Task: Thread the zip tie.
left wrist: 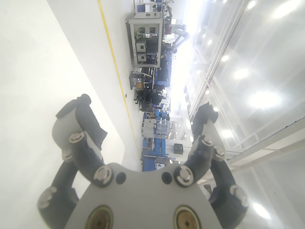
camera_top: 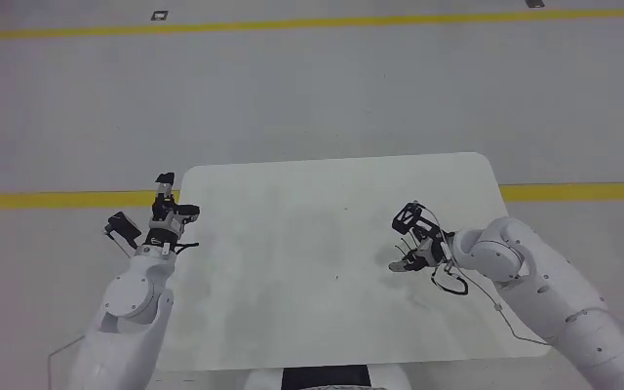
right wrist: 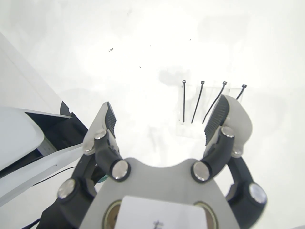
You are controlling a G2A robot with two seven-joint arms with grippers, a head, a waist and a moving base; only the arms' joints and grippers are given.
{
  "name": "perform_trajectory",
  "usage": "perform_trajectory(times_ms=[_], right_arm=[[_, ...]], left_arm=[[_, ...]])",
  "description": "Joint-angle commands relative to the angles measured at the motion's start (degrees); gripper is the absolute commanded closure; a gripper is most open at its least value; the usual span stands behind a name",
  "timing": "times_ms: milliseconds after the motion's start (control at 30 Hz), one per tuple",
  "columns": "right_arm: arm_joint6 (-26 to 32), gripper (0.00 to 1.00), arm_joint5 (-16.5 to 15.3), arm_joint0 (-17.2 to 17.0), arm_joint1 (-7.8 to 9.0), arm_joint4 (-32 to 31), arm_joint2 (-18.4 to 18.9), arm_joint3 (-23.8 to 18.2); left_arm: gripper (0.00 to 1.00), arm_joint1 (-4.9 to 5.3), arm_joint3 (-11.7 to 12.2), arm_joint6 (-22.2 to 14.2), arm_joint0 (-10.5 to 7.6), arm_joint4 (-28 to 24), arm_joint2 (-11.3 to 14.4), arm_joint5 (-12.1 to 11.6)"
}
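From above, the white table (camera_top: 331, 185) has the left gripper (camera_top: 172, 198) at its left edge and the right gripper (camera_top: 402, 240) over its right part, with two yellow floor lines (camera_top: 292, 21) beyond. The left wrist view shows the left gripper (left wrist: 145, 103), jaws wide apart, beside the table's rounded corner. The right wrist view shows the right gripper (right wrist: 164, 102), jaws apart, above the table. Near it, four black zip ties (right wrist: 184, 101) lie side by side on one clear sheet (right wrist: 188, 129), and the fourth is partly hidden behind a finger (right wrist: 215, 115).
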Motion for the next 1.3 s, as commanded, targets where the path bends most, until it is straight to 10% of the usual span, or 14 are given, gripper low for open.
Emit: perform_trajectory(times_ms=[0,1033,1067,1100,1267], right_arm=[[0.0,0.0,0.0,0.0,0.0,0.0,-0.01,0.0],[-1.7,0.0,1.38,-1.61,0.34,-2.45,2.72,4.03],[-2.44,0.4,1.96,-1.62,0.28,-2.76,2.82,4.05],[-2.88,0.52,2.2,-1.73,0.24,-2.98,2.81,3.98],[-4.07,0.64,2.82,-2.32,0.18,-4.43,3.29,3.32]], left_arm=[[0.0,0.0,0.0,0.0,0.0,0.0,0.0,0.0],[0.0,0.0,0.0,0.0,0.0,0.0,0.0,0.0],[0.0,0.0,0.0,0.0,0.0,0.0,0.0,0.0],[0.0,0.0,0.0,0.0,0.0,0.0,0.0,0.0],[0.0,0.0,0.0,0.0,0.0,0.0,0.0,0.0]])
